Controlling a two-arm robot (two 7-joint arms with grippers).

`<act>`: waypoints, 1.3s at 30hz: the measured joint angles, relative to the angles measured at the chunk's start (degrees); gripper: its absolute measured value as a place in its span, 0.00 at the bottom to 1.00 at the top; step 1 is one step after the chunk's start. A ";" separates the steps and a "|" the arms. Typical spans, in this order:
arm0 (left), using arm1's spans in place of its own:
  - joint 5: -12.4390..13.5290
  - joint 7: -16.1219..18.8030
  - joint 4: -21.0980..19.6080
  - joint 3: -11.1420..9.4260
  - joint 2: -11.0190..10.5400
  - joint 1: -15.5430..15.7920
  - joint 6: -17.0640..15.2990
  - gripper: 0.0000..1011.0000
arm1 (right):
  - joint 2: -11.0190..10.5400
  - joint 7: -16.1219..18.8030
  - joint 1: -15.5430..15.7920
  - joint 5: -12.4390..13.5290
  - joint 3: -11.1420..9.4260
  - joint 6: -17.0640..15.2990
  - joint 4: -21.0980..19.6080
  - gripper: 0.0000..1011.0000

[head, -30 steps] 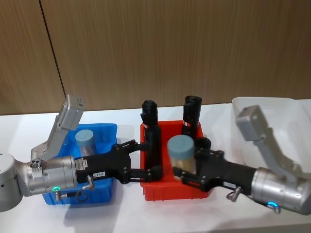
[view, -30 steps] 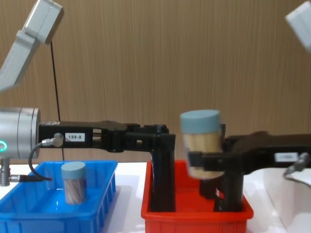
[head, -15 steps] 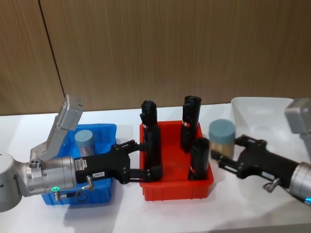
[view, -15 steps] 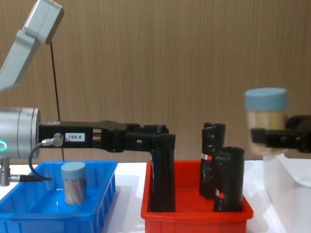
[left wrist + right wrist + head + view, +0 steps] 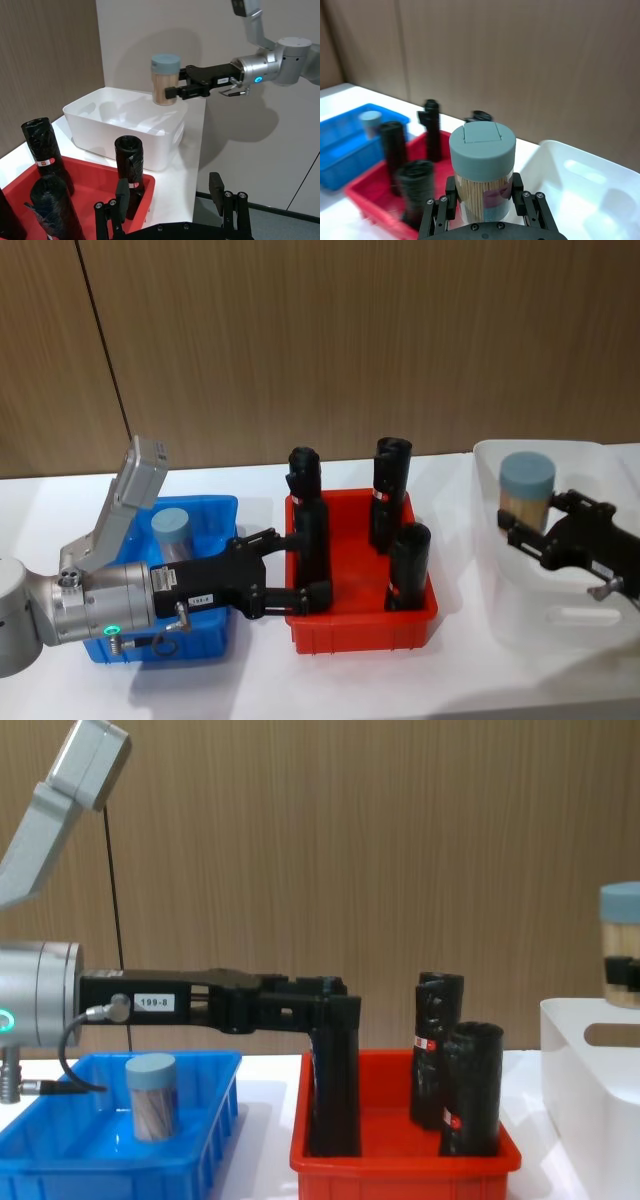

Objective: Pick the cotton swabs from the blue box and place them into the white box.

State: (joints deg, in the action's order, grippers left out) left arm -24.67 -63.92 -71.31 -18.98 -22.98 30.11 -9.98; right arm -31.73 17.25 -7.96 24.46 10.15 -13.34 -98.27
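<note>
My right gripper (image 5: 533,532) is shut on a cotton swabs tub (image 5: 527,487) with a pale blue lid and holds it upright above the white box (image 5: 560,612). The left wrist view shows that tub (image 5: 165,80) over the white box (image 5: 165,145), and in the right wrist view the tub (image 5: 481,165) sits between the fingers. A second tub of cotton swabs (image 5: 172,531) stands in the blue box (image 5: 215,508), also seen from the chest as tub (image 5: 152,1095) and blue box (image 5: 200,1140). My left gripper (image 5: 305,565) is open at the red bin's left end, beside a black roll.
A red bin (image 5: 360,625) with black labelled rolls (image 5: 391,490) stands between the blue box and the white box. From the chest, the rolls (image 5: 470,1085) rise well above the red bin's rim (image 5: 400,1160). A wooden wall closes off the back of the table.
My right gripper has carried the tub rightward, from above the red bin to above the white box. The left arm and the tub in the blue box have not moved.
</note>
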 joint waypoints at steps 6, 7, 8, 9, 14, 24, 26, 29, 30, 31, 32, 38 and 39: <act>0.00 0.00 0.00 0.00 0.00 0.00 0.00 0.99 | 1.39 -2.87 -2.86 -1.32 0.07 -1.08 4.56 0.63; 0.00 0.00 0.00 0.00 0.00 0.00 0.00 0.99 | 1.69 -3.13 -3.47 -1.52 0.17 -1.21 5.58 0.63; 0.00 0.00 0.00 0.00 0.00 0.00 0.00 0.99 | 1.90 -3.45 -3.88 -1.85 0.22 -1.36 6.28 0.63; 0.00 0.00 0.00 0.00 0.00 0.00 0.00 0.99 | 2.34 -3.81 -4.74 -2.30 0.35 -1.53 7.71 0.63; 0.00 0.00 0.00 0.00 0.00 0.00 0.00 0.99 | 3.60 -4.62 -7.29 -3.71 0.77 -1.94 12.18 0.63; 0.00 0.00 0.00 0.00 0.00 0.00 0.00 0.99 | 5.63 -5.65 -11.45 -6.22 1.47 -2.30 19.69 0.65; 0.00 0.00 0.00 0.00 0.00 0.00 0.00 0.99 | 5.92 -5.84 -12.08 -6.54 1.52 -2.33 20.68 0.71; 0.00 0.00 0.00 0.00 0.00 0.00 0.00 0.99 | 6.19 -5.99 -12.63 -6.86 1.55 -2.34 21.83 0.78; 0.00 0.00 0.00 0.00 0.00 0.00 0.00 0.99 | 6.23 -6.04 -12.74 -6.98 1.55 -2.33 22.03 0.82; 0.00 0.00 0.00 0.00 0.00 0.00 0.00 0.99 | 6.28 -6.08 -12.85 -7.08 1.55 -2.33 22.20 0.82; 0.00 0.00 0.00 0.00 0.00 0.00 0.00 0.99 | 6.36 -6.17 -13.02 -7.17 1.55 -2.30 22.49 0.86; 0.03 0.10 -0.02 -0.01 0.00 -0.04 0.00 0.99 | 6.50 -6.36 -13.36 -7.49 1.53 -2.17 23.00 0.99; 0.05 0.20 -0.04 -0.01 0.00 -0.06 0.01 0.99 | 6.50 -6.36 -13.36 -7.49 1.54 -2.17 23.01 0.99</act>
State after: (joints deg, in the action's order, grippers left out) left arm -24.62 -63.72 -71.35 -18.99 -22.98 30.05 -9.97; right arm -25.23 10.89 -21.32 16.96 11.68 -15.51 -75.26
